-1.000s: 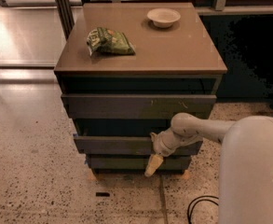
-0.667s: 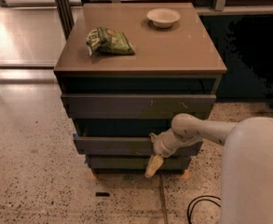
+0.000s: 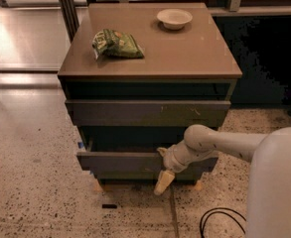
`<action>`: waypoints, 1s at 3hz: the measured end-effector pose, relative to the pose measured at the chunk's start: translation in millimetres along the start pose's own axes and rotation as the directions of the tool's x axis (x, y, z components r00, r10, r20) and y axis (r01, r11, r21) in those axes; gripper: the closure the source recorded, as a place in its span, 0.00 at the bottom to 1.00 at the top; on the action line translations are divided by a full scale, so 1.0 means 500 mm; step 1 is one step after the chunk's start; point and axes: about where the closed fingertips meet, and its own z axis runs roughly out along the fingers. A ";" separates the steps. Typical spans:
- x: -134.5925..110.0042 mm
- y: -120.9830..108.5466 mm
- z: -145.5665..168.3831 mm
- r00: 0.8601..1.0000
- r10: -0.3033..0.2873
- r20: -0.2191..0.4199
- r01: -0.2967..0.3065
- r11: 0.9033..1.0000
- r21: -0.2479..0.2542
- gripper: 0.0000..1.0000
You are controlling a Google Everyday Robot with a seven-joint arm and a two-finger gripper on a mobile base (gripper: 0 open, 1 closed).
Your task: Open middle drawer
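Note:
The middle drawer is a wide dark grey front with a small blue tag at its left end. It stands out a little from the cabinet, with a dark gap above it. My gripper is at the drawer front, right of its middle, touching its top edge, with the pale arm reaching in from the right. The top drawer, with pale scratch marks, is above. The lowest drawer is mostly hidden behind the middle front.
On the cabinet top lie a green snack bag and a white bowl. My white body fills the lower right. A black cable and a small dark item lie on the speckled floor.
The middle drawer front and my gripper have come slightly toward the camera. The objects on the cabinet top have not moved.

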 end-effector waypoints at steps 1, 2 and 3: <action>0.008 0.012 0.011 1.000 0.001 0.008 -0.001 1.000 -0.021 0.00; 0.015 0.039 0.012 1.000 0.002 0.006 -0.002 0.999 -0.053 0.00; -0.024 0.103 -0.027 0.999 -0.038 -0.012 0.037 0.996 -0.080 0.00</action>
